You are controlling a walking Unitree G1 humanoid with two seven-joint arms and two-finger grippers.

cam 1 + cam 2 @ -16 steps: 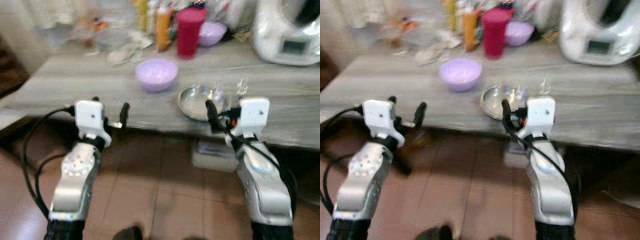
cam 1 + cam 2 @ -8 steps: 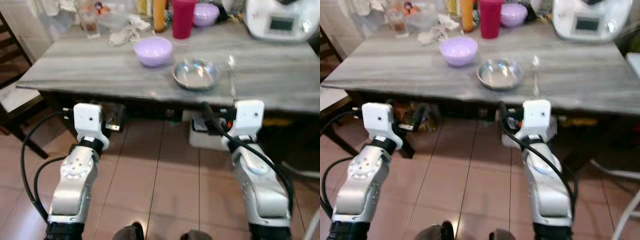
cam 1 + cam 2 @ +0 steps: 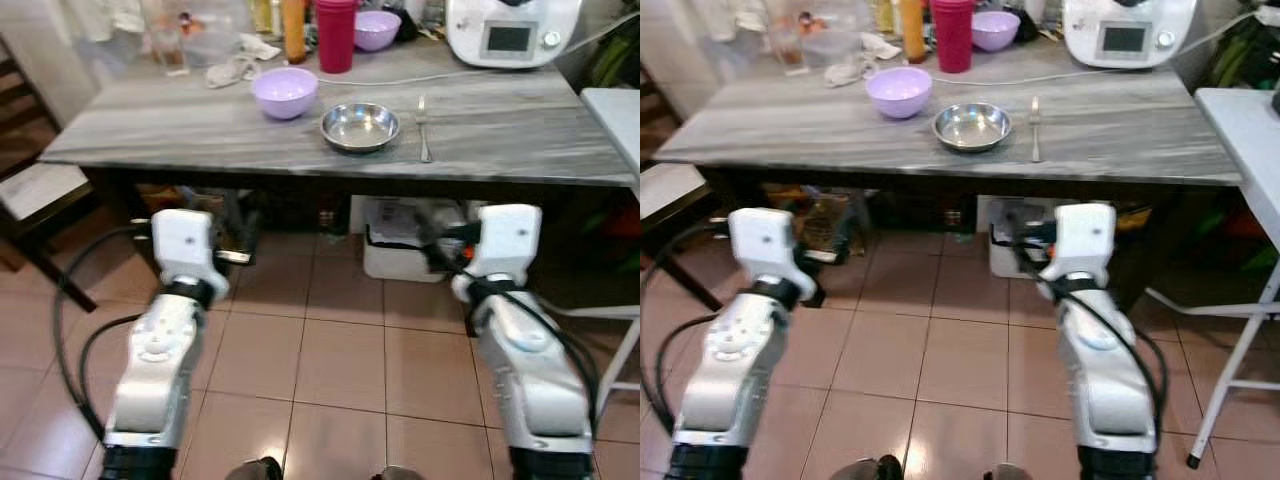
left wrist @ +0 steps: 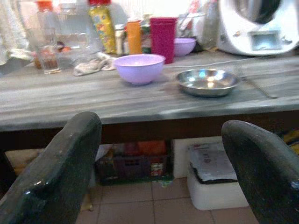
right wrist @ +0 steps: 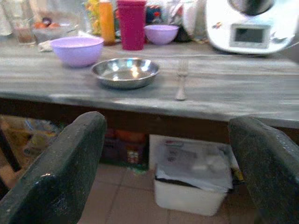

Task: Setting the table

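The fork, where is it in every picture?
Left eye view: fork on the table, just right of the metal bowl.
Right eye view: same spot.
Left wrist view: blurry, right of the bowl.
Right wrist view: right of the bowl.
Shared landmark: the metal bowl.

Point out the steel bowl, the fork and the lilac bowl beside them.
steel bowl (image 3: 360, 126), left eye view, inner base.
fork (image 3: 424, 130), left eye view, mid-handle.
lilac bowl (image 3: 285, 91), left eye view, inside.

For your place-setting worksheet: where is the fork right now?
The fork lies flat on the grey table, just to the robot's right of the steel dish, with the white appliance behind it.
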